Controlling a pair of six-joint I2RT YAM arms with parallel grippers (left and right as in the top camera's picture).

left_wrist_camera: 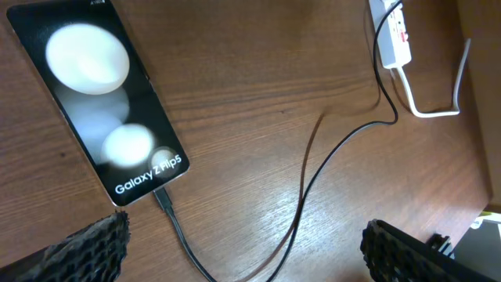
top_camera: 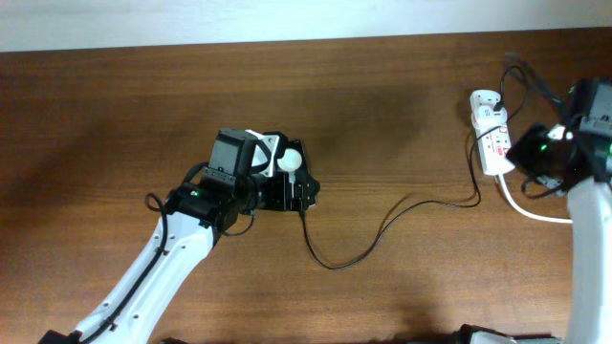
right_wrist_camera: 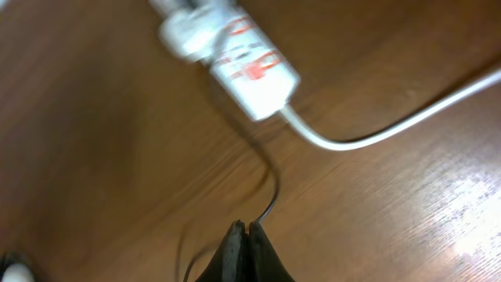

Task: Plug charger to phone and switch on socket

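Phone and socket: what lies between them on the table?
Only the charger cable, looping over bare table from phone to socket; clearest overhead.

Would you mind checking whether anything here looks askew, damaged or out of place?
Nothing stands out: the charger sits in the phone, its cable loose on the table, and the socket lies flat.

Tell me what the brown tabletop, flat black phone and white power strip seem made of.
Brown tabletop: wood or wood-look laminate, semi-gloss; grain lines and glare.
Flat black phone: likely glass face, glossy; bright round patches look like part of the screen's picture.
White power strip: probably moulded plastic, smooth.
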